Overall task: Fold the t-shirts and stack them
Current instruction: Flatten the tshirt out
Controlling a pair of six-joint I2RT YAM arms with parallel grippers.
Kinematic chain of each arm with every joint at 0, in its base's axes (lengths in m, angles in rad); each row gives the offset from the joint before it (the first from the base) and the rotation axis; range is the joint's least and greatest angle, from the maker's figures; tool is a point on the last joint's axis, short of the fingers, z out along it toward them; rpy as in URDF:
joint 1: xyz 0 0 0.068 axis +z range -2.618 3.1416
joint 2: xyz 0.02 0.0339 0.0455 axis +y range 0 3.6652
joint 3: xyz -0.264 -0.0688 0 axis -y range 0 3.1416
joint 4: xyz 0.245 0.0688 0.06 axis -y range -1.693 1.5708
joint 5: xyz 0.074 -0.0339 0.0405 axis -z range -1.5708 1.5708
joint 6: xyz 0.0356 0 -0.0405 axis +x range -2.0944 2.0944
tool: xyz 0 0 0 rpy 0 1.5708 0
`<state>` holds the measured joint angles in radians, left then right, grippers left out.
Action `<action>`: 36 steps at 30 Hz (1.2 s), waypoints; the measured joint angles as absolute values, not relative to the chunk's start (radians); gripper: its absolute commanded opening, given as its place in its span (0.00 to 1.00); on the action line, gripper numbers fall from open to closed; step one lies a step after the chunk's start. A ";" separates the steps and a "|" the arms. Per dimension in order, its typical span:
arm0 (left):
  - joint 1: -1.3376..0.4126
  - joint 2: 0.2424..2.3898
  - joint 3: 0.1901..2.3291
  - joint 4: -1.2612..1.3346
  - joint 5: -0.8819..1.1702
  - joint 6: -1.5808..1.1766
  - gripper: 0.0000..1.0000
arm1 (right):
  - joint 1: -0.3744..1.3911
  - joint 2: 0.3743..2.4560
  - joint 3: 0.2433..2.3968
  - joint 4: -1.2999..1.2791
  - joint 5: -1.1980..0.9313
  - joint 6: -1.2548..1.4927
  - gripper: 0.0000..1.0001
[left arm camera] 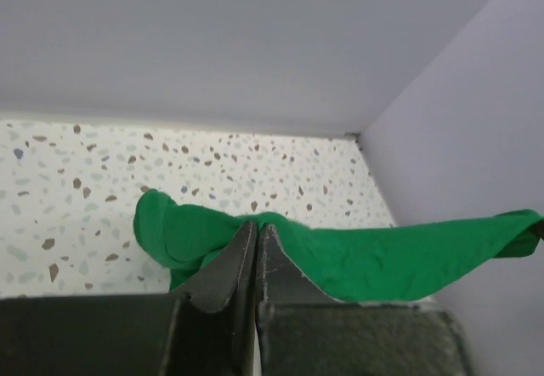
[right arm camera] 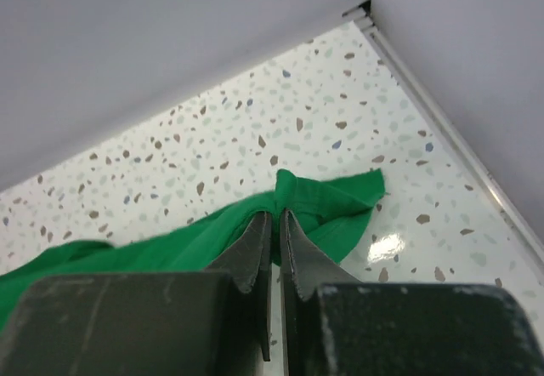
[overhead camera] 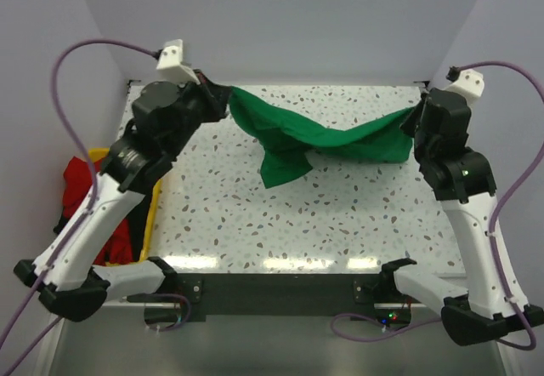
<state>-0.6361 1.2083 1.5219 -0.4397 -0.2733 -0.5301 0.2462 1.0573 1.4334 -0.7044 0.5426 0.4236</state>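
One yellow bin point(overhead camera: 155, 207) with red t-shirt point(overhead camera: 81, 176), top view only; green t-shirt point(overhead camera: 323, 142) slung between left gripper point(overhead camera: 224, 97) and right gripper point(overhead camera: 414, 121), both pinching it, arms extended.

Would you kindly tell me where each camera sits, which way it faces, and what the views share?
Top external: above and behind the arms, looking down on the table; both arms show, left hand and right hand holding the green t-shirt between them.
Left wrist: on the left arm, facing the far right corner; its shut fingers pinch the green t-shirt.
Right wrist: on the right arm, facing the far right corner; its shut fingers pinch the green t-shirt.
Shared: all three show the green t-shirt and table.
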 measured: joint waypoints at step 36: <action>-0.095 2.037 2.402 -0.080 -0.057 -0.481 0.00 | 0.211 1.908 2.271 -0.392 0.528 0.288 0.00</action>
<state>-0.0948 2.0369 2.4016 -0.0799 -0.0570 -0.4808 0.2111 1.9083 2.2707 -0.3920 0.5278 0.2878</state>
